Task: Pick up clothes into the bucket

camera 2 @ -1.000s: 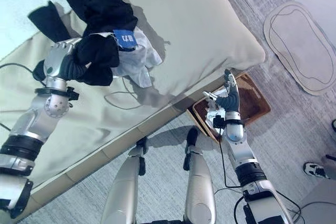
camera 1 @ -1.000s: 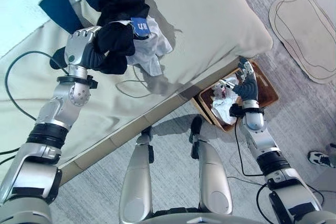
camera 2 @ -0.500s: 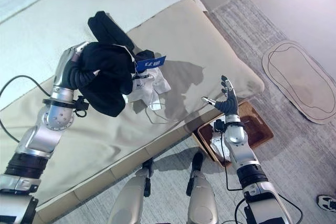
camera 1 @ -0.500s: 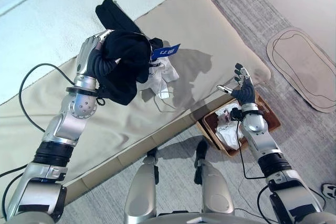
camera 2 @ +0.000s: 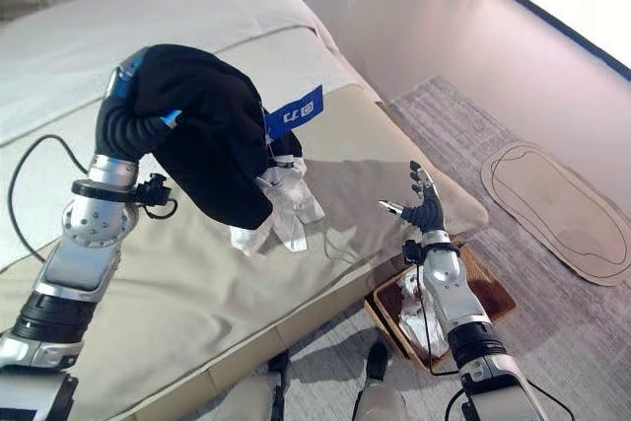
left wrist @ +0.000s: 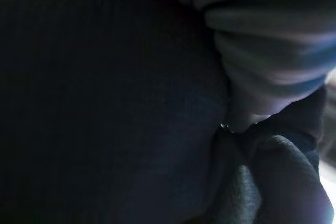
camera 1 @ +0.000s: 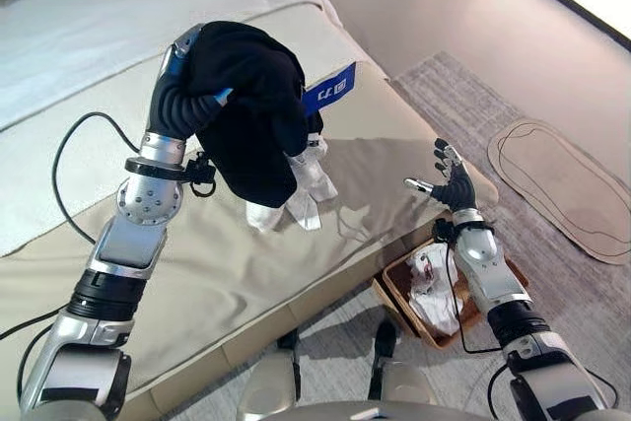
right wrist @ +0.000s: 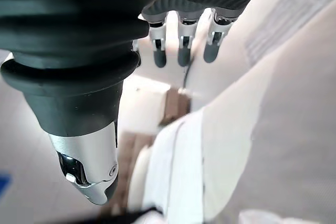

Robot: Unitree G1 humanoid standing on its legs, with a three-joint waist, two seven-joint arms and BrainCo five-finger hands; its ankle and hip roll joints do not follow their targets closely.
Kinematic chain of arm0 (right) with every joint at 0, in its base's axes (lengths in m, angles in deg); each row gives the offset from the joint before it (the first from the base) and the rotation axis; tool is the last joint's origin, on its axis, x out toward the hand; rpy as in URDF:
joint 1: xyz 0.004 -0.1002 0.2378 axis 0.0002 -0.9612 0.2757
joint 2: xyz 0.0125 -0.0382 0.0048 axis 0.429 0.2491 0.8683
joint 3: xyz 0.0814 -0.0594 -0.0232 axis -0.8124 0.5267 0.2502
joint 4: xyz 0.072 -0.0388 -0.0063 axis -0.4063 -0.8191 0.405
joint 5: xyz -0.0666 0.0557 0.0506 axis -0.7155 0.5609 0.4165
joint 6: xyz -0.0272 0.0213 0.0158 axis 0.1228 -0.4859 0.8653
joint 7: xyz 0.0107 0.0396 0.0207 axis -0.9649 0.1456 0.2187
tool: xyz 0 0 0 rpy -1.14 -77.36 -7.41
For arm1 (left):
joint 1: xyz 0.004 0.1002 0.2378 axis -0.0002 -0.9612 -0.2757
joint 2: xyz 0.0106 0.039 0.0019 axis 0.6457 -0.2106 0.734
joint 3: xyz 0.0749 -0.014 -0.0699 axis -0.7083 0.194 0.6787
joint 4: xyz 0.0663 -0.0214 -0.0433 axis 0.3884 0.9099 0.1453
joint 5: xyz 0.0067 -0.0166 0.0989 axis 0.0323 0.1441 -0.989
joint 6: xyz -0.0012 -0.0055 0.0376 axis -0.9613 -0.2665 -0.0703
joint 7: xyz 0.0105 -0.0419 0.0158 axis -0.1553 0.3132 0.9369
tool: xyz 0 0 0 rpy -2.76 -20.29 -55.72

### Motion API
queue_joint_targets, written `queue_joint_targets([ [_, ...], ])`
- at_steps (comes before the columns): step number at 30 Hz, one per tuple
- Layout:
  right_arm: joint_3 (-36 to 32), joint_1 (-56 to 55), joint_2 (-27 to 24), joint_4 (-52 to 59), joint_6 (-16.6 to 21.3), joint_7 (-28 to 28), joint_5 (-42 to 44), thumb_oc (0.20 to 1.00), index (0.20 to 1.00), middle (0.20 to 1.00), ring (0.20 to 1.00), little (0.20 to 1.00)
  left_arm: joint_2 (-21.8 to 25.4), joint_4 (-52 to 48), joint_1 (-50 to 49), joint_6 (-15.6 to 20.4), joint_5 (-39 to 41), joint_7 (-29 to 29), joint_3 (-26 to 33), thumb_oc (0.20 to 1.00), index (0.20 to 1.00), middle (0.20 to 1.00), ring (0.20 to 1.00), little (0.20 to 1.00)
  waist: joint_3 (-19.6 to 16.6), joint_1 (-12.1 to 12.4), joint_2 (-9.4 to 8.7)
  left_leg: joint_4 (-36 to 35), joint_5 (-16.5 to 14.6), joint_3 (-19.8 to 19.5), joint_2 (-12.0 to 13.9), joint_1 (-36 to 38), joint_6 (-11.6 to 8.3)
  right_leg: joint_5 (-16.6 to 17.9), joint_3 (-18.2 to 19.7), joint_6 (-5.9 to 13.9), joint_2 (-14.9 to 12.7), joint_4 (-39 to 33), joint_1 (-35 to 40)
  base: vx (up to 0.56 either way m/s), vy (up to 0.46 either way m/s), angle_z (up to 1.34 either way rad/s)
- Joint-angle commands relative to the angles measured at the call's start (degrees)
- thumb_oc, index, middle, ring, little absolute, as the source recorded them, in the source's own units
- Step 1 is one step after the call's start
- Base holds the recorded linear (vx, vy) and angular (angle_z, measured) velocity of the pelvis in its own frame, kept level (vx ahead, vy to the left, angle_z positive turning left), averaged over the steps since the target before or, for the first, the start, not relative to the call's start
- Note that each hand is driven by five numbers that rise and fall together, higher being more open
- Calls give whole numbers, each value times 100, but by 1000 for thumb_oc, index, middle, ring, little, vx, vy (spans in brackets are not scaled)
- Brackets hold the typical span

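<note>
Above the bed (camera 1: 414, 145), your left robot hand (camera 1: 187, 71) has a dark garment (camera 1: 246, 125) bundled over it, with a blue tag (camera 1: 328, 92) dangling from it and a white garment lying on the bed below; whether its fingers grip the cloth you cannot tell, since cloth hides them. Your right robot hand (camera 1: 452, 184) hangs empty with fingers spread above the wooden basket (camera 1: 399, 293), which sits on the floor beside the bed with pale clothes inside. Watch the white piece: it looks loosely caught and could slip off during the swing across.
</note>
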Motion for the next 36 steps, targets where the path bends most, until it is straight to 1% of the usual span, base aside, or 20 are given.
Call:
queue_joint_targets([
  [1,223,74,-231,567,209,388,78,1000,1000,1000,1000,1000,-169,-366,599,507,1029,-471,-274,200,200,200,200,200,-507,43,-88,88,-96,-74,167,-14,-178,56,157,336,-293,271,-2,32,-12,-1],
  [3,345,156,-264,759,229,623,319,1000,1000,1000,1000,1000,-259,-471,651,454,1408,-794,-526,200,200,200,200,200,-589,37,-89,36,-97,-53,178,87,-173,53,169,335,-279,235,77,30,-9,-1],
  [4,432,267,-261,853,258,762,542,1000,1000,1000,1000,1000,-358,-491,648,396,1724,-1063,-716,200,200,200,200,200,-665,44,-97,-8,-92,-33,191,173,-180,53,170,335,-262,195,158,64,-16,-2],
  [7,533,351,-237,1033,264,914,756,1000,1000,1000,1000,1000,-441,-511,667,363,1878,-1190,-870,200,200,200,200,200,-731,35,-106,-54,-90,-6,204,273,-188,56,168,332,-247,166,229,37,-12,-4],
  [9,586,430,-214,1056,271,918,805,1000,1000,1000,1000,1000,-509,-556,696,330,2108,-1408,-1017,200,200,200,200,200,-807,29,-116,-121,-84,18,213,383,-194,54,168,324,-227,126,313,53,-19,-4],
  [13,611,398,-134,1026,267,924,850,1000,1000,1000,1000,1000,-723,-639,708,267,2506,-1604,-1134,200,200,200,200,200,-931,10,-110,-193,-89,38,240,507,-205,27,160,311,-199,67,425,38,-16,-2],
  [15,530,216,-134,1045,249,914,760,1000,1000,1000,1000,1000,-732,-692,719,280,2186,-1522,-1087,200,200,200,200,200,-985,-9,-106,-200,-100,33,251,557,-203,10,159,297,-175,49,468,41,-17,0],
  [16,528,211,-134,1049,247,914,758,1000,1000,1000,1000,1000,-734,-695,716,278,2181,-1517,-1090,200,200,200,200,200,-985,-9,-106,-202,-100,32,252,560,-203,10,158,297,-174,48,471,0,0,0],
  [18,445,73,-141,1084,237,930,706,1000,1000,1000,1000,1000,-706,-649,710,301,1965,-1420,-972,200,200,200,200,200,-1009,-16,-101,-208,-104,32,251,587,-202,6,164,290,-161,30,499,0,0,0],
  [19,353,-74,-152,1057,231,917,639,1000,1000,1000,1000,1000,-730,-520,647,306,1761,-1280,-839,200,200,200,200,200,-1034,-19,-95,-218,-107,40,258,610,-200,3,152,292,-158,23,526,0,0,0],
  [20,353,-78,-153,1059,231,917,637,1000,1000,1000,1000,1000,-733,-521,644,306,1754,-1275,-841,200,200,200,200,200,-1036,-19,-94,-219,-107,39,258,612,-201,3,151,292,-158,21,528,32,-5,0],
  [21,270,-176,-148,986,238,869,581,1000,1000,1000,1000,1000,-682,-332,639,338,1382,-1032,-668,200,200,200,200,200,-1052,-19,-89,-232,-108,38,259,621,-198,0,147,287,-145,5,534,0,0,0],
  [22,271,-177,-148,986,238,867,580,1000,1000,1000,1000,1000,-684,-332,638,339,1371,-1022,-671,200,200,200,200,200,-1053,-20,-89,-233,-108,38,259,621,-198,0,146,287,-145,4,535,0,0,0],
  [25,134,-333,-152,917,238,824,511,1000,1000,1000,1000,1000,-562,21,597,339,945,-681,-338,200,200,200,200,200,-1077,-23,-82,-249,-108,43,260,641,-195,10,143,290,-140,-10,541,0,0,0],
  [28,74,-425,-118,904,238,844,536,1000,1000,1000,1000,1000,-425,281,580,353,770,-500,-113,200,200,200,200,200,-1096,-30,-84,-262,-107,37,260,642,-199,6,144,298,-138,-27,547,0,0,0],
  [31,24,-460,-78,889,242,842,581,1000,1000,1000,1000,1000,-398,376,523,374,748,-441,20,200,200,200,200,200,-1095,-31,-94,-256,-111,37,251,641,-198,10,134,306,-144,-24,557,0,0,0],
  [34,-32,-471,-41,843,254,808,595,1000,1000,1000,1000,1000,-378,317,383,369,485,-377,118,200,200,200,200,200,-1095,-21,-103,-247,-126,22,241,634,-192,5,117,313,-154,-22,561,0,0,0],
  [35,-30,-453,-20,879,269,861,705,1000,1000,1000,1000,1000,-336,253,348,379,213,-290,151,200,200,200,200,200,-1087,-15,-111,-238,-132,18,233,627,-191,-2,127,310,-153,-15,562,0,0,0],
  [36,-30,-452,-20,878,270,865,709,1000,1000,1000,1000,1000,-336,250,345,377,207,-286,151,200,200,200,200,200,-1087,-16,-112,-236,-133,19,232,626,-190,-3,127,310,-154,-14,561,0,0,0],
])
